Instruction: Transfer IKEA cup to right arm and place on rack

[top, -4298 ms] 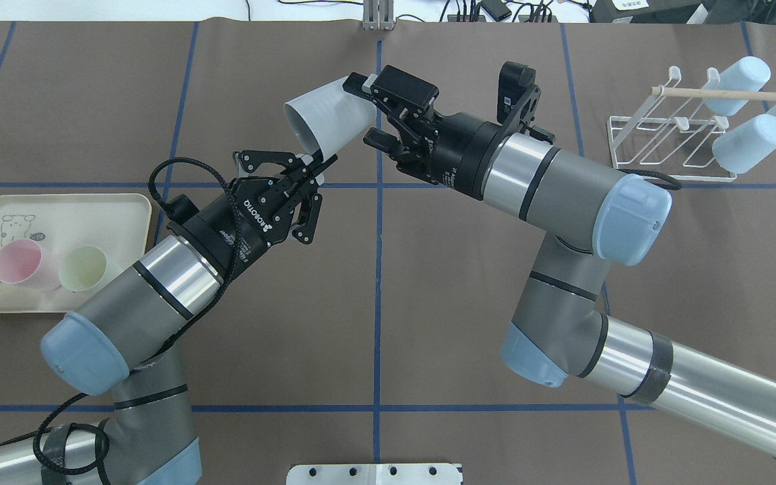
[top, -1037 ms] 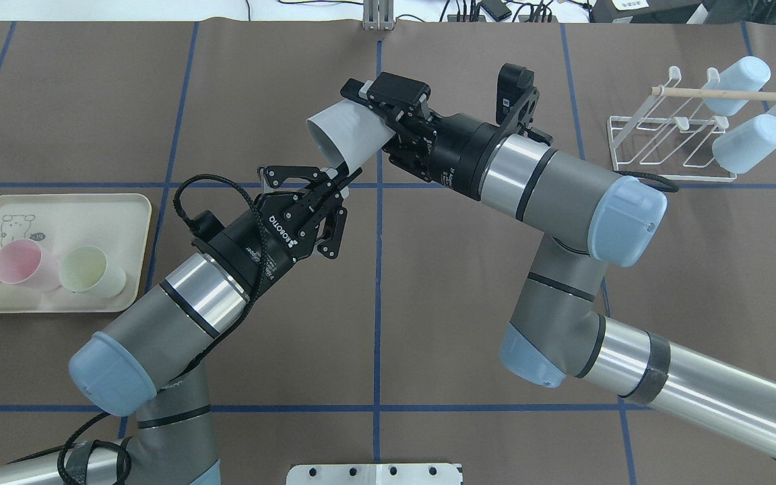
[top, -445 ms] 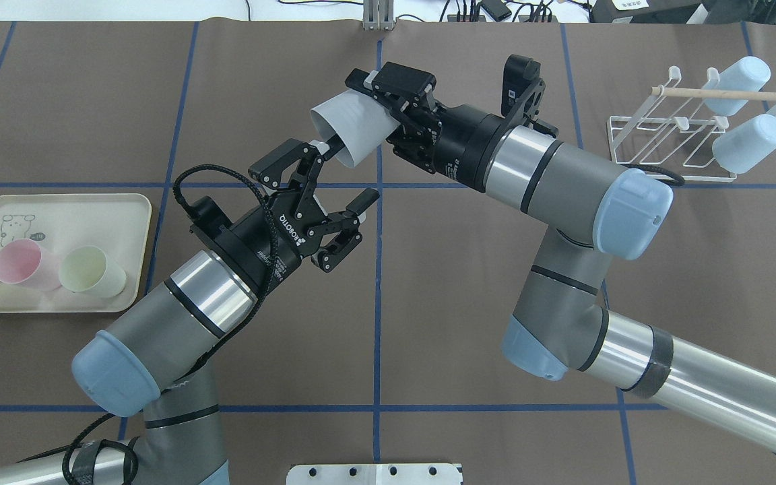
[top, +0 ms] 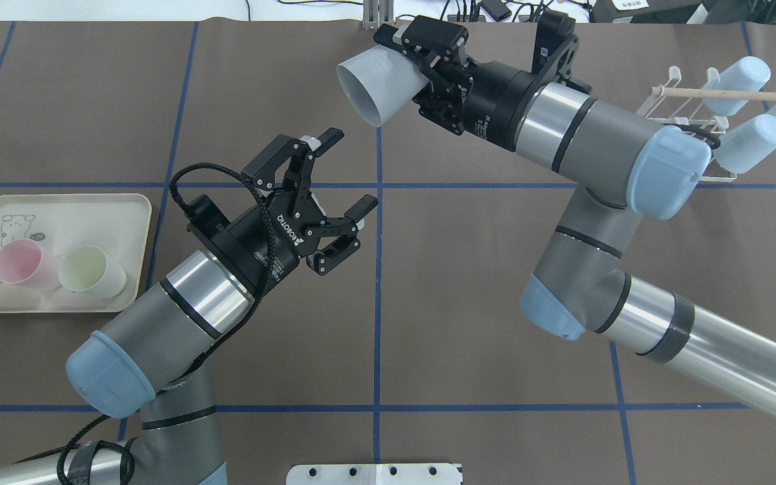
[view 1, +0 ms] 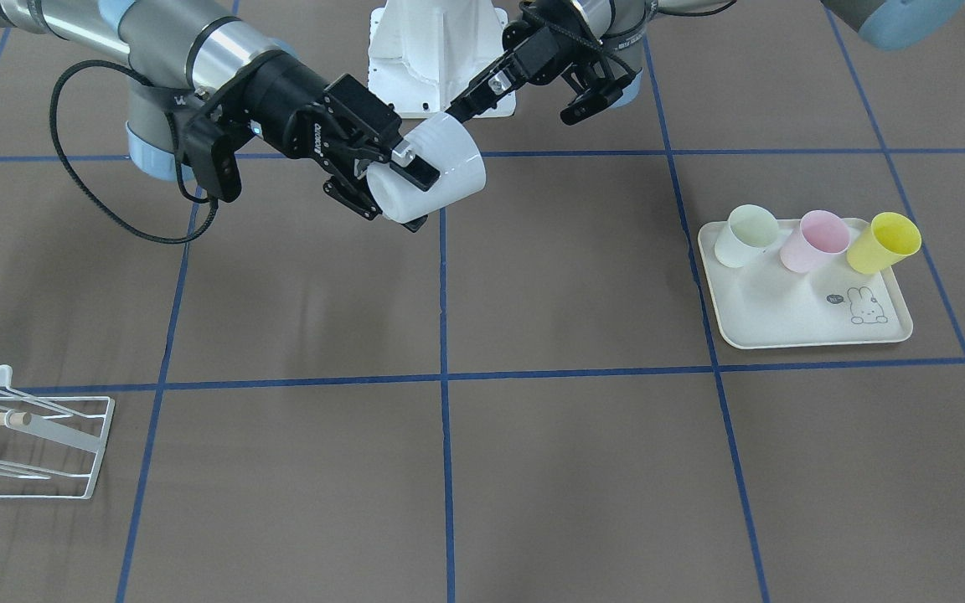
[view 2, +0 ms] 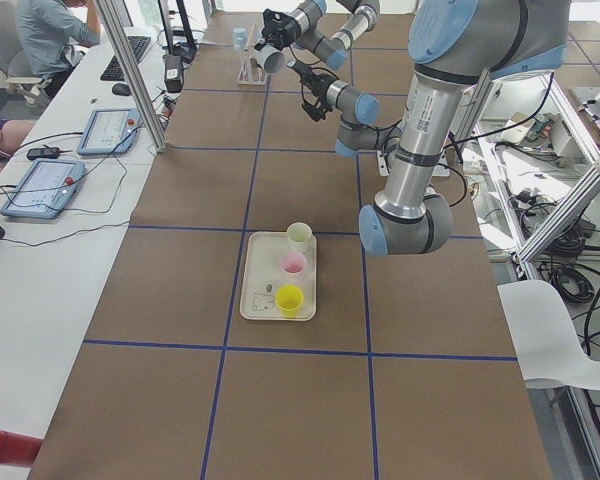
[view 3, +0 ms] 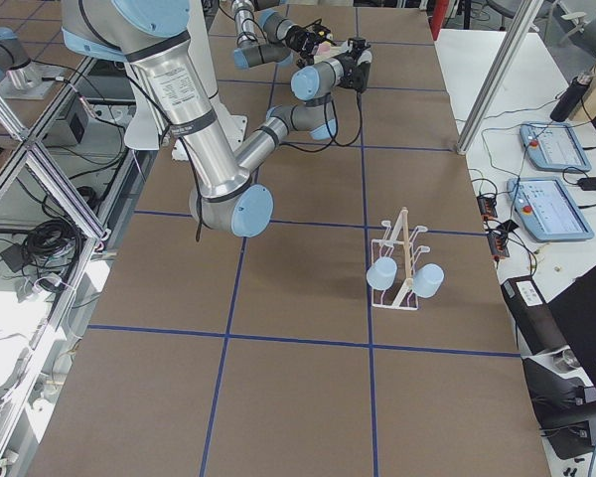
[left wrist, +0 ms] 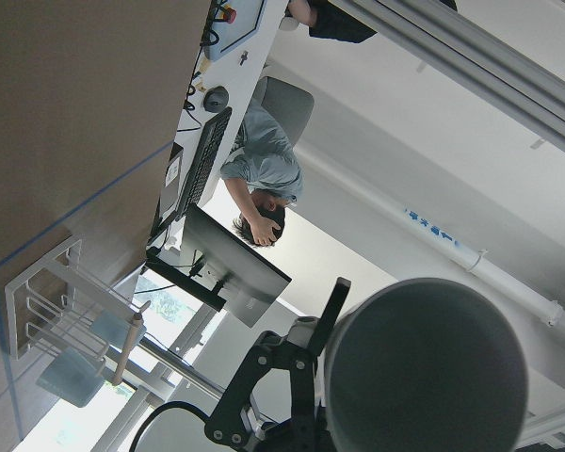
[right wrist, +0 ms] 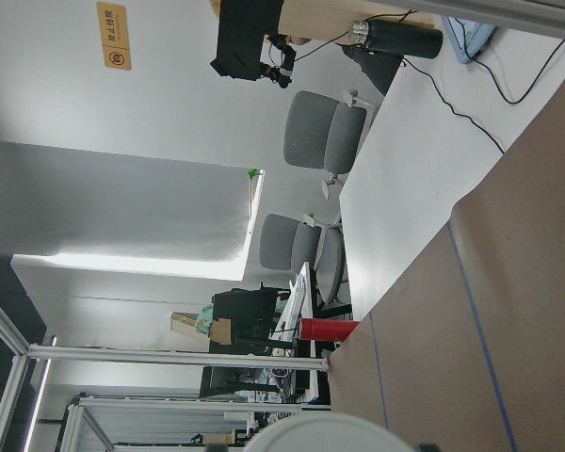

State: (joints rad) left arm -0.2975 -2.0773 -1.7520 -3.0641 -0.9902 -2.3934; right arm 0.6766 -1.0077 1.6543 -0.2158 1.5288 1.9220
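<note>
Hand-over looks done. The black two-finger right gripper point(top: 420, 73) is clenched on the base of the pale grey-white plastic IKEA cup point(top: 376, 84). The cup's mouth points away from the small white wire rack w/ pale wooden rod point(top: 691, 93). The cup hangs in mid-air, well apart from the rack. The left gripper point(top: 349, 171) is spread wide & empty, even farther from the rack. Next, prob.: swing the cup over, turn its mouth onto a free prong, avoid the two pale-blue cups point(top: 746, 73) hanging on the rack. Slide on slow, let go only once seated.
</note>
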